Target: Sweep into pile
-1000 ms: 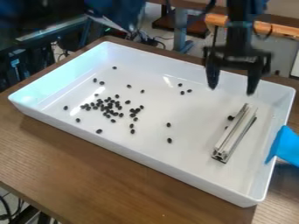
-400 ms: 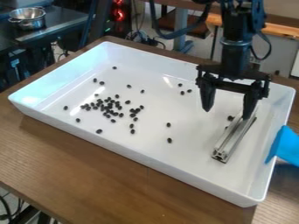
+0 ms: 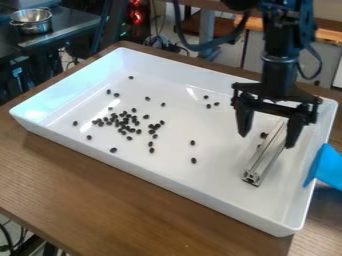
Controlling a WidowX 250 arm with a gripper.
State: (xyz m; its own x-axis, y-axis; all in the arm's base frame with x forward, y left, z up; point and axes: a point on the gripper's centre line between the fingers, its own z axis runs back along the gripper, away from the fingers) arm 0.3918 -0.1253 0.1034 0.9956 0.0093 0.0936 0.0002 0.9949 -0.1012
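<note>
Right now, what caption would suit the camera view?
Open gripper above a metal bar in a white tray scattered with black beans.

Room between dark cluster (image 3: 125, 120) and metal bar (image 3: 266, 156) — stray pieces (image 3: 194, 160) and tray walls (image 3: 167, 181) obstruct.

The robot has a black arm (image 3: 279, 75) with a grey ring (image 3: 279, 59), looping dark cables (image 3: 200, 47) and a black gripper (image 3: 266, 141) with a crossbar (image 3: 275, 93) and two tapering fingers (image 3: 244, 119).
</note>
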